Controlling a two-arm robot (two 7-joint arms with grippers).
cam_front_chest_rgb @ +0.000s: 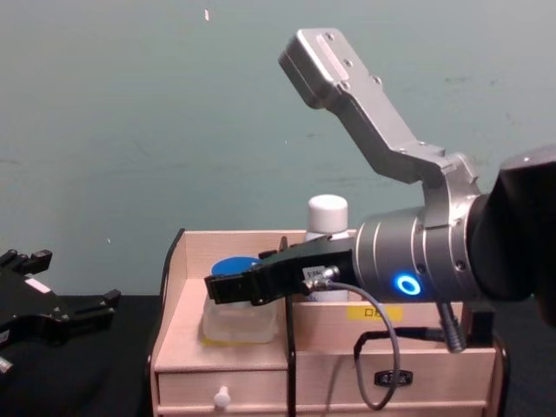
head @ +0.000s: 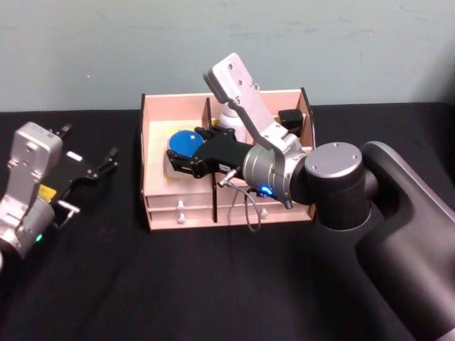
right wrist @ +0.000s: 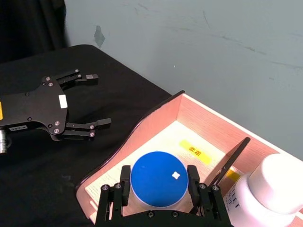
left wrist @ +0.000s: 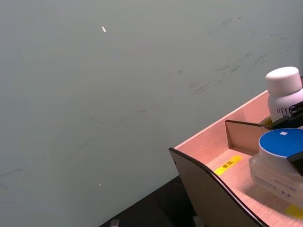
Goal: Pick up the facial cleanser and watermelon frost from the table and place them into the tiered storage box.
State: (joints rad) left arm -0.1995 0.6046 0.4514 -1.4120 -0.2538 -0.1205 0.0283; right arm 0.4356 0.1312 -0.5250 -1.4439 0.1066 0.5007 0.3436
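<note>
Blue-lidded jar (right wrist: 157, 179) held at the storage box (head: 158, 153)

The jar is set upright, lid up, in the left compartment of the box's upper tier, with the right gripper (right wrist: 159, 188) closed on its sides. A white-capped bottle (left wrist: 283, 97) is stood upright beyond the divider. The left gripper (right wrist: 90, 101) is parked over the black table (head: 106, 284), left of the box, jaws spread and empty.

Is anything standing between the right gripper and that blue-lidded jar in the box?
Nothing visible does. The right gripper has its fingers on either side of the blue-lidded jar, which sits in the left compartment of the tiered storage box. The dark divider and white bottle stand beside it, not between.
</note>
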